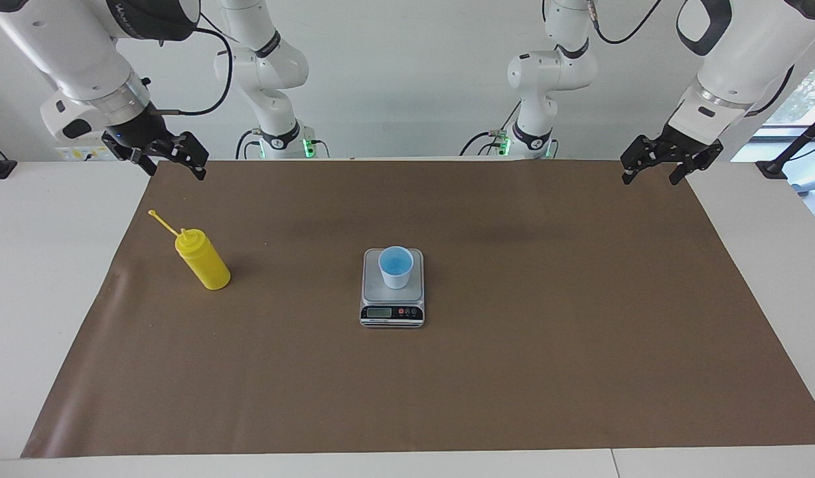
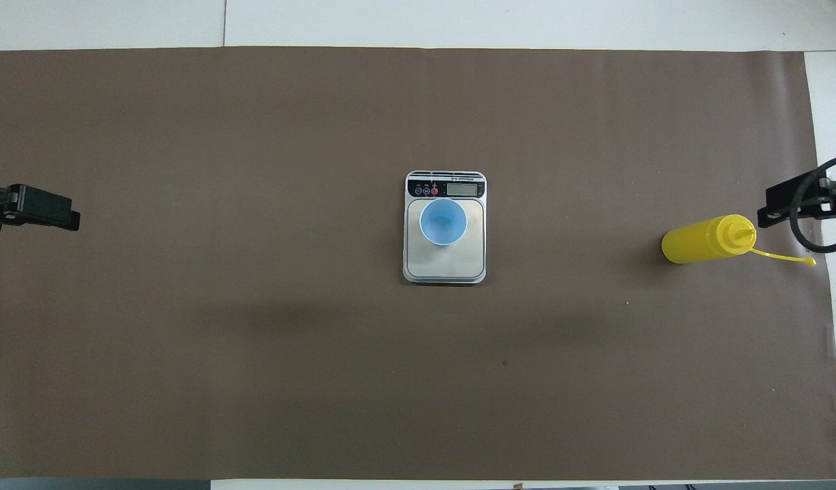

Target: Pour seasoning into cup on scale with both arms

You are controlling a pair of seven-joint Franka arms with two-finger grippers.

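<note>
The yellow seasoning bottle (image 1: 203,260) stands upright on the brown mat toward the right arm's end of the table, its cap strap (image 1: 162,221) sticking out; it also shows in the overhead view (image 2: 704,239). The light-blue cup (image 1: 395,267) stands on the scale (image 1: 392,313) at the middle of the mat, also seen from overhead as cup (image 2: 443,222) on scale (image 2: 445,265). My right gripper (image 1: 175,167) hangs open and empty in the air over the mat's edge, apart from the bottle. My left gripper (image 1: 651,176) hangs open and empty over the mat's edge at the left arm's end.
A brown mat (image 1: 514,372) covers most of the white table (image 1: 42,299). The arms' bases stand along the table's edge nearest the robots.
</note>
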